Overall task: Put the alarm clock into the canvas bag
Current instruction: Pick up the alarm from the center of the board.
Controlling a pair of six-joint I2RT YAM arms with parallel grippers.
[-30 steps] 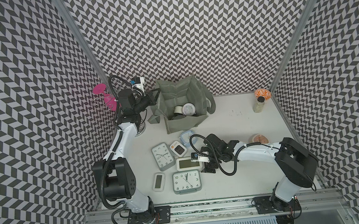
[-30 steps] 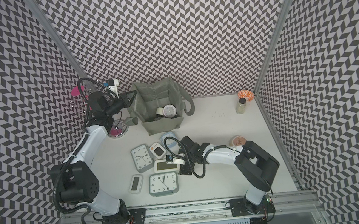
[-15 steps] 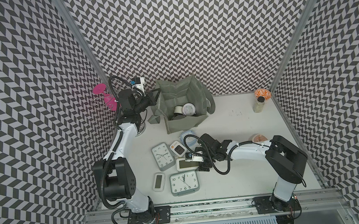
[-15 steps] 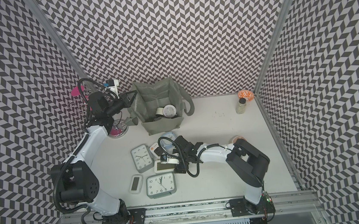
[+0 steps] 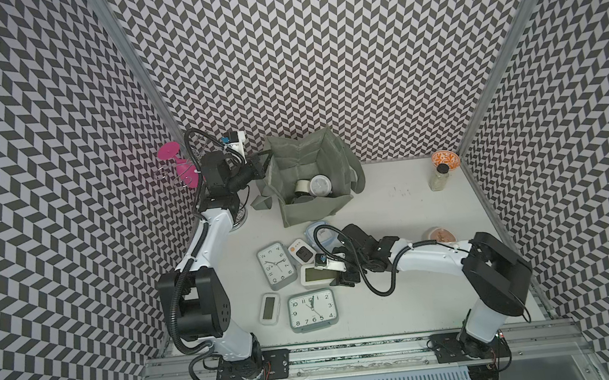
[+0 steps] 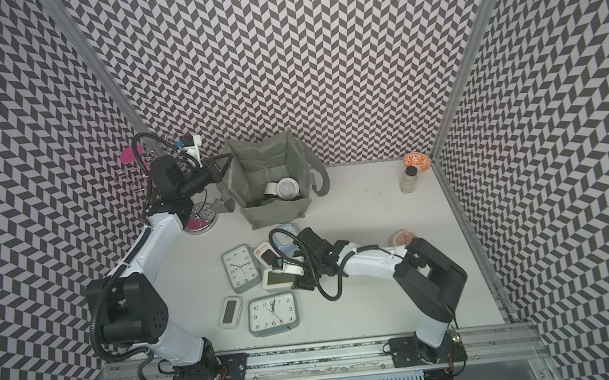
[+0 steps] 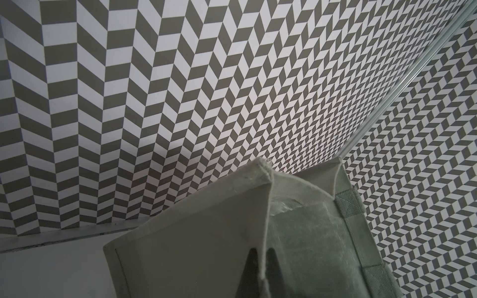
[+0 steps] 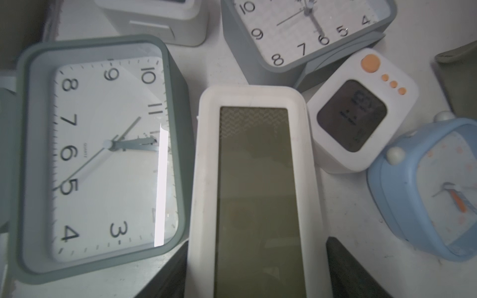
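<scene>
jar (image 5: 440, 179) beside bowl (image 5: 446, 159) (orange)

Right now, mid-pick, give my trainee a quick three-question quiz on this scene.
1. True or false: the left gripper is shut on the rim of the canvas bag.
2. Which clock lies between the jaws of the right gripper? A: the blue clock. B: the white digital clock with the long screen. C: the small white clock with orange buttons.
3. How many clocks lie on the table outside the bag?
Key: 1 true; 2 B; 3 six.
</scene>
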